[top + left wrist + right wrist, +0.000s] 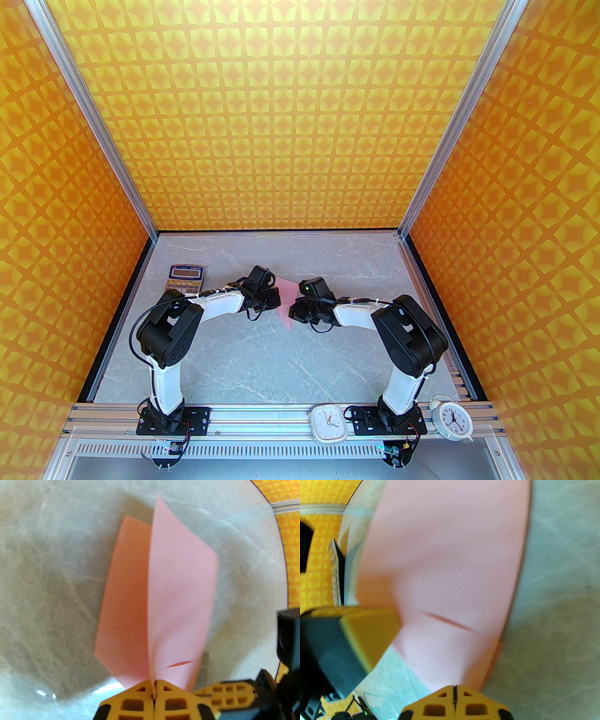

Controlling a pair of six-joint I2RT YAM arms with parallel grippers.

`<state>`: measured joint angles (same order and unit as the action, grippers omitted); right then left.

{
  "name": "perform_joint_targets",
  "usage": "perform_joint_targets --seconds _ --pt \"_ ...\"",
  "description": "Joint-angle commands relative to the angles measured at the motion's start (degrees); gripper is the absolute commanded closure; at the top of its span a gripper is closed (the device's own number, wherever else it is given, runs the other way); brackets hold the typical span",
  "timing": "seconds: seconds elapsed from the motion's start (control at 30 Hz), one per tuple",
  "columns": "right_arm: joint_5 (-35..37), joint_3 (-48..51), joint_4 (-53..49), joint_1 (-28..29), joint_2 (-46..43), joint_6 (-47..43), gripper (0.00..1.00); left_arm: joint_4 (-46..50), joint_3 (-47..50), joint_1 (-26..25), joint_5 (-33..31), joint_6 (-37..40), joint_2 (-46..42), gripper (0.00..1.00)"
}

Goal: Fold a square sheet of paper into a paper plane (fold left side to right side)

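the left claw (154, 688) is closed tight on the square sheet of paper (180, 585), a sliver of pink caught between its orange fingertips. from that pinch the sheet rises off the grey tabletop (243, 356) and spreads into two flaps, a darker one and a paler one, meeting along a sharp edge. a short slit or crease marks the paler flap close to the pinch.

the right claw (454, 688) has its tips pressed together with no gap; the paper's lower edge reaches right to them, but whether any is nipped between them cannot be told.

from above, sheet and both claws sit to the right of the calculator (186, 277), apart from it and slightly nearer the arm bases. two white clocks (329, 423) stand well apart from the calculator, on the near rail.
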<state>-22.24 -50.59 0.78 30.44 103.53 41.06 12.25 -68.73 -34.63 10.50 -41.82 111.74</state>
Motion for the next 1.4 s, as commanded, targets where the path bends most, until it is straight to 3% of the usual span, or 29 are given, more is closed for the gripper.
perform_joint_targets --seconds 0.0,0.5,0.97,1.37 --pt "0.4 -2.0 0.4 0.7 0.8 -0.9 1.00 4.1 -2.1 -0.5 -2.5 1.0 1.0 1.00" --pt "-0.9 -7.8 0.0 1.5 8.0 0.0 1.00 4.1 -2.9 -1.0 -2.2 0.5 1.5 1.00" --pt "1.1 -0.7 -6.2 2.5 -0.3 -4.7 1.00 5.0 -4.1 -0.7 -2.2 -0.8 3.0 1.00" --pt "1.0 -2.8 -8.5 3.9 -2.9 -5.7 1.00 4.7 -3.8 -0.9 -1.8 -0.8 3.0 1.00"
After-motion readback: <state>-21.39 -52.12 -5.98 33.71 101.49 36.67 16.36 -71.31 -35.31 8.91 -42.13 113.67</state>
